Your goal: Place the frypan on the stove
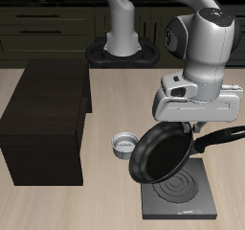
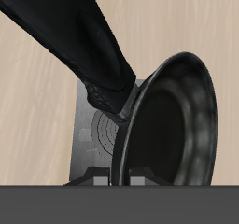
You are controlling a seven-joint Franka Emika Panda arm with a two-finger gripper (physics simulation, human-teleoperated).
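The frypan (image 1: pixel 161 153) is a round black pan with a long black handle (image 1: pixel 222 138). It hangs tilted, its inside facing the table's front, just above the stove (image 1: pixel 182 197). The stove is a dark grey slab with light coil rings near the table's front edge. My gripper (image 1: pixel 197 134) is shut on the pan's rim close to the handle. In the wrist view the pan (image 2: pixel 175 125) and its handle (image 2: pixel 75 41) fill most of the frame. The stove (image 2: pixel 96 139) shows behind them. The fingertips show at the bottom there.
A large dark brown box (image 1: pixel 48 119) stands on the table beside the work area. A small grey metal bowl (image 1: pixel 124 144) sits between the box and the pan, close to the pan's rim. The robot's base (image 1: pixel 121 44) is at the back.
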